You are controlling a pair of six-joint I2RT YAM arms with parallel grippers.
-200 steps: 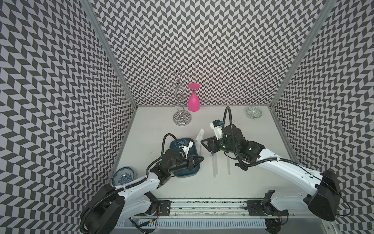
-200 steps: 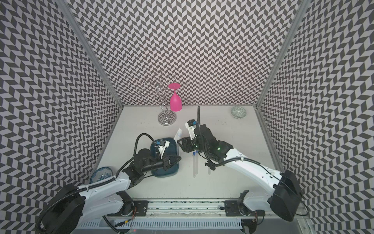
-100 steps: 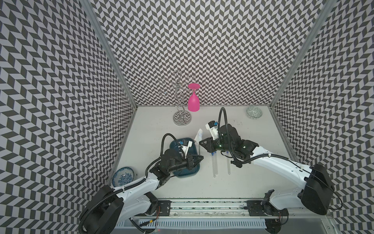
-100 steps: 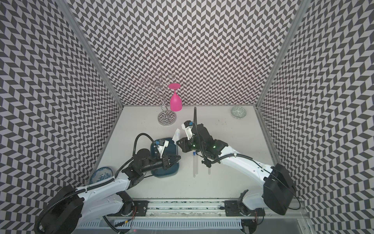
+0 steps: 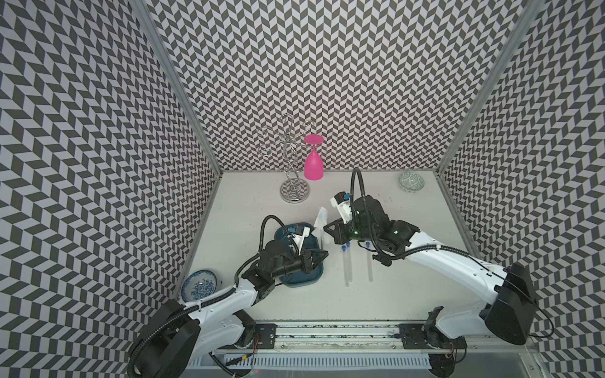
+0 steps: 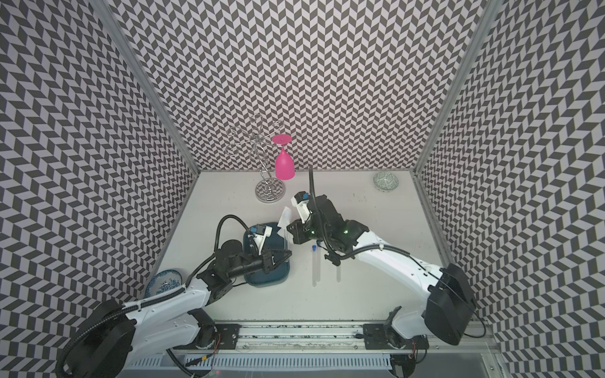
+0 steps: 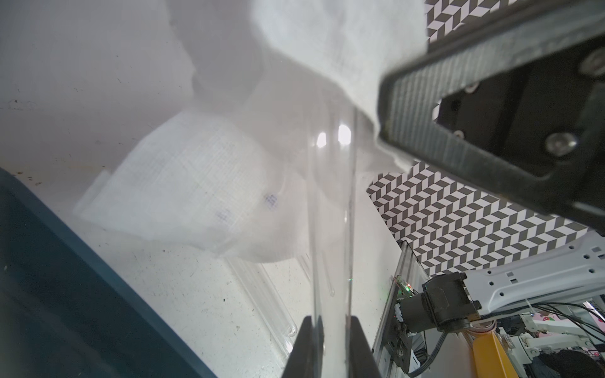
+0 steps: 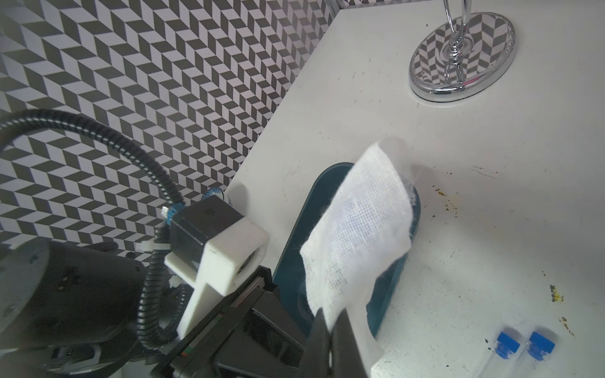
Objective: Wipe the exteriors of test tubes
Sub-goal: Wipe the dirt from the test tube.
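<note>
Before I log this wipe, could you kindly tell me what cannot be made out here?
- Left wrist view: the far end of the thin clear test tube in the left gripper, wrapped by the white gauze cloth.
- Right wrist view: bodies of two blue-capped tubes, cut off by the frame edge.

A chrome rack [image 5: 294, 190], hung with a pink glass [image 5: 312, 165], is seen behind the teal tray [image 5: 311, 277]; a blue dish [image 5: 200, 284] is set well apart.
</note>
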